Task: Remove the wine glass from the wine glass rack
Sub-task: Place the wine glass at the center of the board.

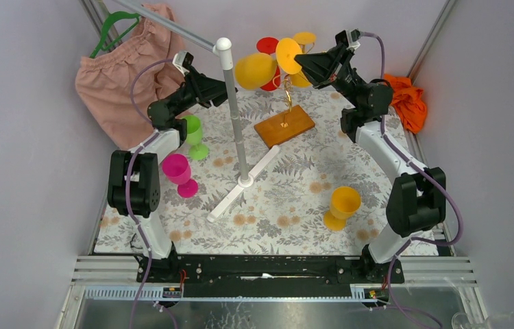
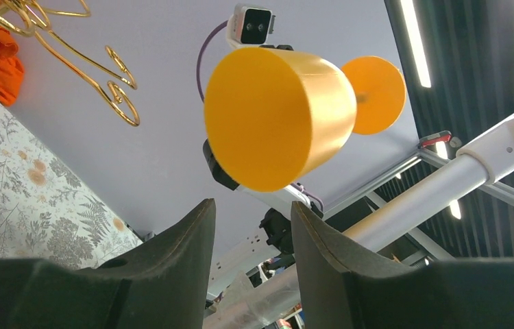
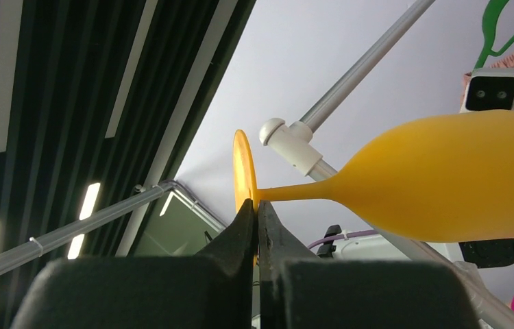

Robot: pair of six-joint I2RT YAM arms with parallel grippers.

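Nearest the arm bases, at the lower right of the top view, a yellow glass (image 1: 344,204) stands upright on the floral table cover (image 1: 288,219), close to its right edge. Its bowl shows only its own yellow inside. At left a pink glass (image 1: 178,171) and, just beyond it, a green glass (image 1: 193,133) stand upright beside the left arm. The white pole stand (image 1: 243,179) plants its cross foot at centre, and bare cover shows between it and the yellow glass.

Farther back the wine glass rack (image 1: 284,125) sits on its wooden base. Above it the wine glass (image 1: 255,69), yellow, lies sideways in the air left of the rack's top, its bowl close to the pole. The right gripper (image 1: 300,62) is clenched on its foot, fingers (image 3: 237,236) pressed together at the disc. The left gripper (image 2: 251,205) is released, its fingers parted around nothing and aimed at the bowl's mouth; in that view the rack's gold scrolls stand apart from the glass.

A red glass (image 1: 268,46) hangs at the rack's far side. An orange cloth (image 1: 405,99) lies by the right wall, and a pink garment (image 1: 120,75) hangs at upper left.
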